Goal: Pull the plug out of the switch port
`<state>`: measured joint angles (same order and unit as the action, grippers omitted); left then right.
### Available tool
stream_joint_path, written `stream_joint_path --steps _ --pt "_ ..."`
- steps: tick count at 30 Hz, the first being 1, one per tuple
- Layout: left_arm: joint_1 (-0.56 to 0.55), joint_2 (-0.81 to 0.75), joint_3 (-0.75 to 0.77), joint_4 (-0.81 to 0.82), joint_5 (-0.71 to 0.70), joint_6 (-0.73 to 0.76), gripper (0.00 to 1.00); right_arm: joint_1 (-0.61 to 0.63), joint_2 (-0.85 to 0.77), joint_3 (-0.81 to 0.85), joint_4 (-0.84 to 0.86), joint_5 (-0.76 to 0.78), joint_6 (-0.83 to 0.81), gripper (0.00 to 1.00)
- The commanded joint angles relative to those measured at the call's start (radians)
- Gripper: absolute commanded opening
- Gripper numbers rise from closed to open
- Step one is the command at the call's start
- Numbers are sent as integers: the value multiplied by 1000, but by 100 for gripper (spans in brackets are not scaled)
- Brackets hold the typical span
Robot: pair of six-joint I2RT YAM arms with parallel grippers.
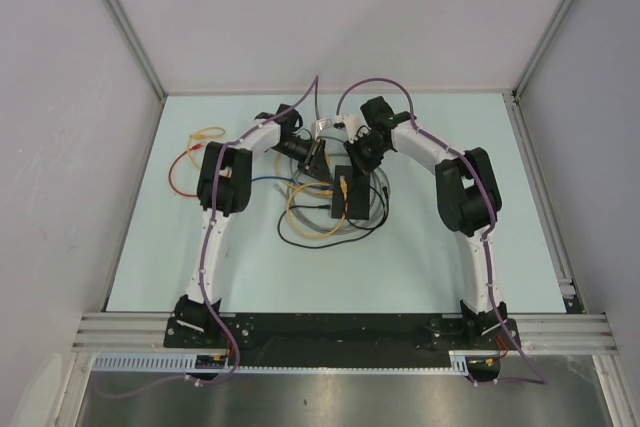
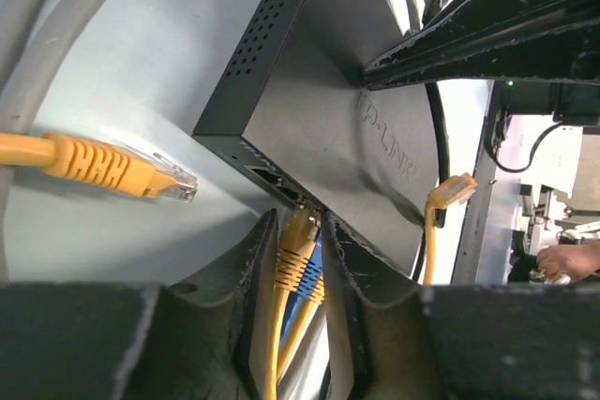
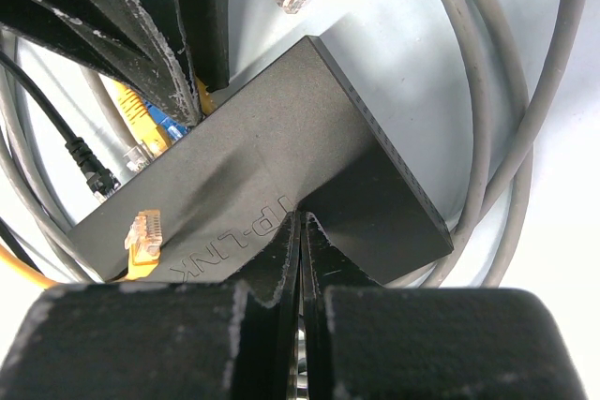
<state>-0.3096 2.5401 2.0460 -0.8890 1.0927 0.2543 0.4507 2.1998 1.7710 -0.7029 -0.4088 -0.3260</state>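
Plug [image 2: 300, 248] — not yet pulled from switch [image 2: 328, 138], pinched by left end effector [image 2: 300, 224]; right end effector [image 3: 302, 222] pressed together atop switch.

The switch [image 1: 355, 203], a flat black box with one perforated side, lies flat at table centre. The yellow plug [image 2: 298, 239] remains seated in a port on its 10 o'clock edge, touching a blue plug [image 2: 315, 267].

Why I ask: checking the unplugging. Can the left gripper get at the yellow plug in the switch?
Likely yes: the left gripper straddles the yellow plug at the switch, though a blue plug crowds it.
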Motion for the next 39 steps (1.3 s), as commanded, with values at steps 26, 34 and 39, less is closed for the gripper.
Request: stream_joint_path --steps 26,34,39 --pt "0 14 7 56 94 -107 0 22 37 -81 -69 84 -24 1" --pt "35 6 -368 1076 472 -1005 0 31 34 -85 -70 96 -30 1" --pt "9 17 -389 1223 501 -1230 0 32 34 -88 -67 102 -31 1"
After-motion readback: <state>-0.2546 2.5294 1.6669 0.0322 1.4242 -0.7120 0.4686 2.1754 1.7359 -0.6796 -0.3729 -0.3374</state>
